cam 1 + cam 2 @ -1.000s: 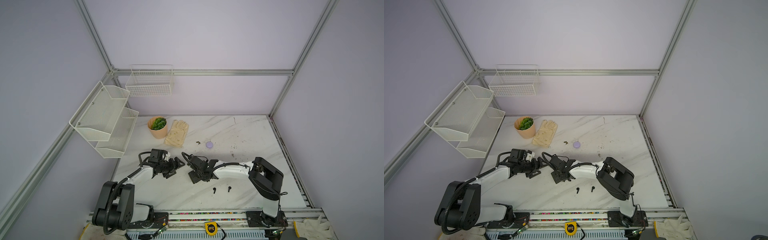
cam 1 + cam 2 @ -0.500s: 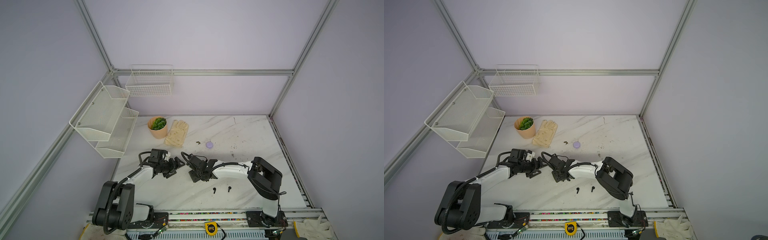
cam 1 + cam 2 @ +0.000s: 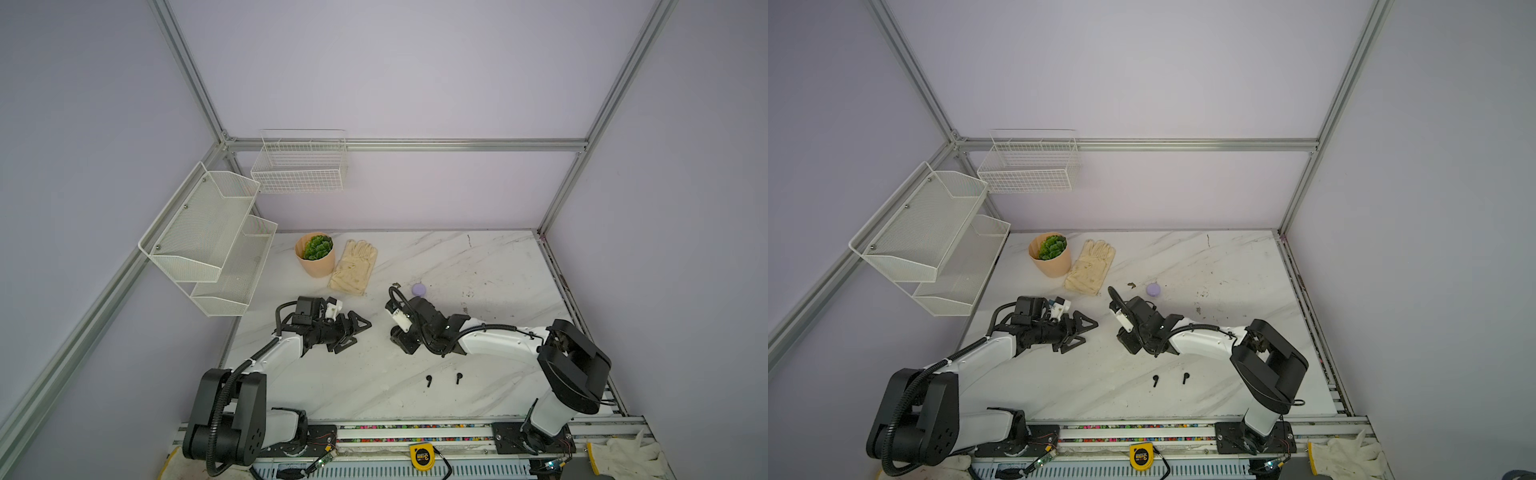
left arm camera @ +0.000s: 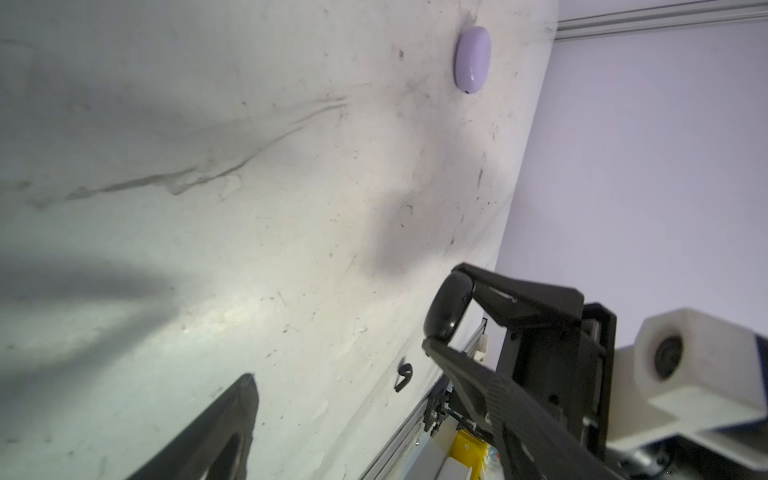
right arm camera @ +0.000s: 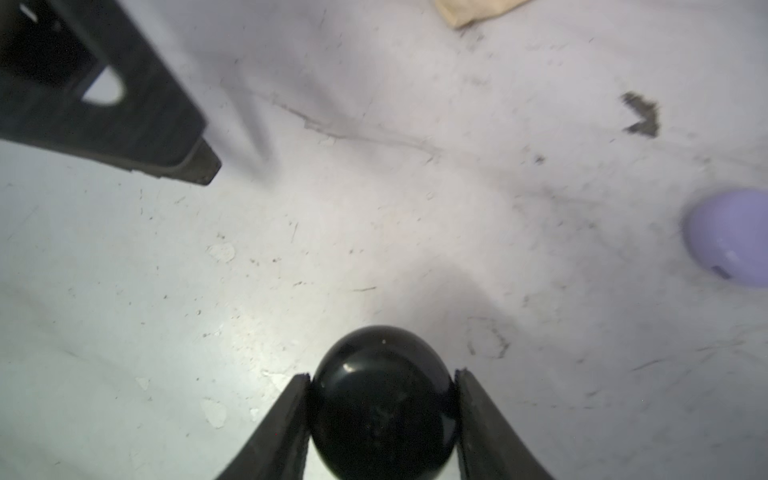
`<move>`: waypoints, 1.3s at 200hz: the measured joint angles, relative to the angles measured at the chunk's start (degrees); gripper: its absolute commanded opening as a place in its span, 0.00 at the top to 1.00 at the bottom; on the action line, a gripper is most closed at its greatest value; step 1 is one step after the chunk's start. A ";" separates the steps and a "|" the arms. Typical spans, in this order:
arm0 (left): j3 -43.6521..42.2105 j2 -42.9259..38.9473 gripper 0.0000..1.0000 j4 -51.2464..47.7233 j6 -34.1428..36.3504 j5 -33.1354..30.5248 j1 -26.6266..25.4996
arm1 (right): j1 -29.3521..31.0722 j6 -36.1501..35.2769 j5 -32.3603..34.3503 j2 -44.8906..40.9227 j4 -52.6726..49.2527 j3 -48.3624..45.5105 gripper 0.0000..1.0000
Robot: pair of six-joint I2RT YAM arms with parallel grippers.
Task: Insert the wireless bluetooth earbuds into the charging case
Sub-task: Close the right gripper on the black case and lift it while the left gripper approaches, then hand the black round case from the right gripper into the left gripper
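My right gripper (image 5: 382, 374) is shut on a round black charging case (image 5: 382, 399), one finger on each side of it, low over the marble table (image 3: 478, 257). Both top views place this gripper (image 3: 400, 337) (image 3: 1126, 338) mid-table. My left gripper (image 3: 362, 332) (image 3: 1090, 332) is open and empty, and its tips point at the black case (image 4: 449, 307) from a short gap. Two black earbuds (image 3: 428, 380) (image 3: 459, 377) lie loose nearer the front edge; one earbud (image 4: 404, 376) shows in the left wrist view. A closed lilac case (image 3: 418, 289) (image 5: 727, 237) sits behind the right gripper.
A potted plant (image 3: 316, 253) and a cream glove (image 3: 353, 268) sit at the back left of the table. White mesh shelves (image 3: 208, 241) and a wire basket (image 3: 299, 166) hang on the left and back walls. Dark specks (image 3: 467, 293) mark the marble. A yellow tape measure (image 3: 422, 457) lies on the front rail.
The right jaws have closed in onto the black case, and the right wrist has tilted and risen slightly. The left gripper has narrowed a little and stays in place.
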 measured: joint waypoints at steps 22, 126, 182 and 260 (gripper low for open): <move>-0.15 -3.82 0.17 1.55 -0.35 2.64 -0.61 | -0.96 -4.35 -3.41 -1.42 2.23 -0.42 0.57; -0.17 -1.42 0.38 15.54 -4.22 5.44 -10.91 | -1.11 -12.98 -9.25 -8.61 2.75 -4.28 0.61; -0.17 0.66 0.54 19.71 -5.16 5.90 -12.90 | -1.29 -13.14 -9.84 -9.03 2.73 -4.28 0.62; -0.17 2.49 0.70 23.26 -6.58 6.05 -14.49 | -1.29 -13.11 -9.94 -9.84 2.73 -4.28 0.63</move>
